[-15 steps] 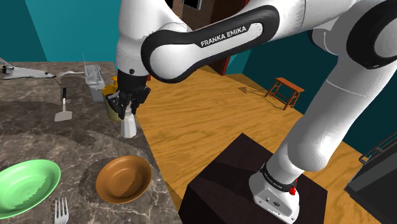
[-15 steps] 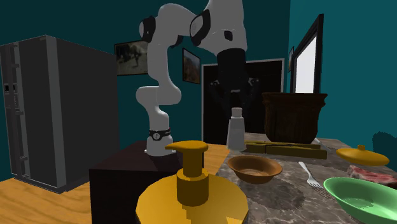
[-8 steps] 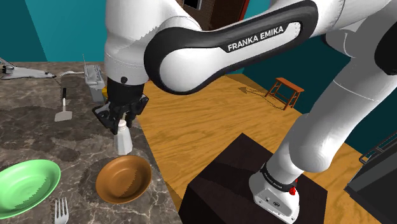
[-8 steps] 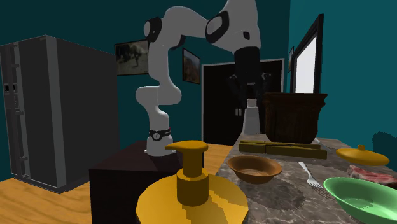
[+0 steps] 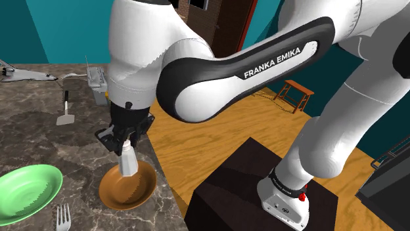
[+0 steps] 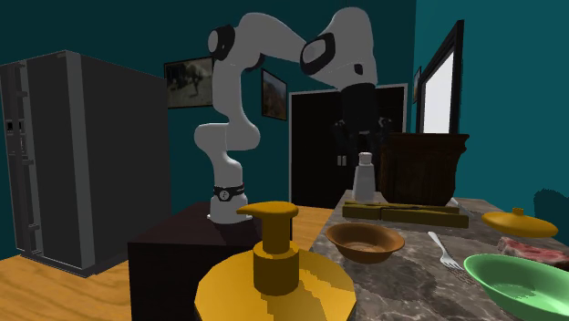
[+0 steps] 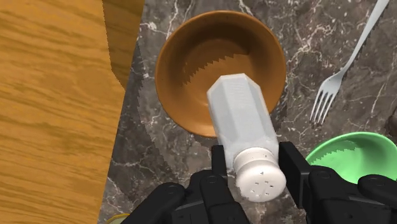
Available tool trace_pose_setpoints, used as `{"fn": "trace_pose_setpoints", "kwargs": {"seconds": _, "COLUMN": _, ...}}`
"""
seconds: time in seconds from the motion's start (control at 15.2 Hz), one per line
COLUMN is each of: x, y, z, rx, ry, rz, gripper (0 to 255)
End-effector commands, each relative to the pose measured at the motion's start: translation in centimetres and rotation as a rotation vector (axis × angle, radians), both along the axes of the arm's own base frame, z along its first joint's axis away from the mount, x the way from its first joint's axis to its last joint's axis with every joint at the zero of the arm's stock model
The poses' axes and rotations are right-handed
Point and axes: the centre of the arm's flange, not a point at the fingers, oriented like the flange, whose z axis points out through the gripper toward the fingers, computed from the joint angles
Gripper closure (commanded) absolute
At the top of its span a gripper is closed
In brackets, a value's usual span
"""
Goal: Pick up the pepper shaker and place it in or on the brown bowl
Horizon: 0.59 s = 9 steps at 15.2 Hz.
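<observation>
Wrist view shows the gripper clasping the white shaker, seemingly above the brown bowl.

- The dark marbled counter carries everything listed.
- A brown bowl stands close to the counter's edge on the shoulder view's right, toward the near end.
- A green bowl sits further in from that edge, apart from the brown bowl.
- A fork lies between the two bowls.
- A spatula lies mid-counter.
- A white toy shuttle rests at the far edge.
- A yellow pump bottle, a dark wooden tub and a yellow lid also stand on it.
</observation>
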Motion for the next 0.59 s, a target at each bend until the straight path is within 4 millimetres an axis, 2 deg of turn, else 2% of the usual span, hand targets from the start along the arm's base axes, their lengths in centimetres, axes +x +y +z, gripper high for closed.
{"fn": "trace_pose_setpoints", "kwargs": {"seconds": 0.0, "x": 0.0, "y": 0.0, "z": -0.9, "rx": 0.000, "ry": 0.000, "rz": 0.000, "gripper": 255}}
{"fn": "trace_pose_setpoints", "kwargs": {"seconds": 0.53, "x": 0.0, "y": 0.0, "z": -5.2, "rx": 0.000, "ry": 0.000, "rz": 0.000, "gripper": 255}}
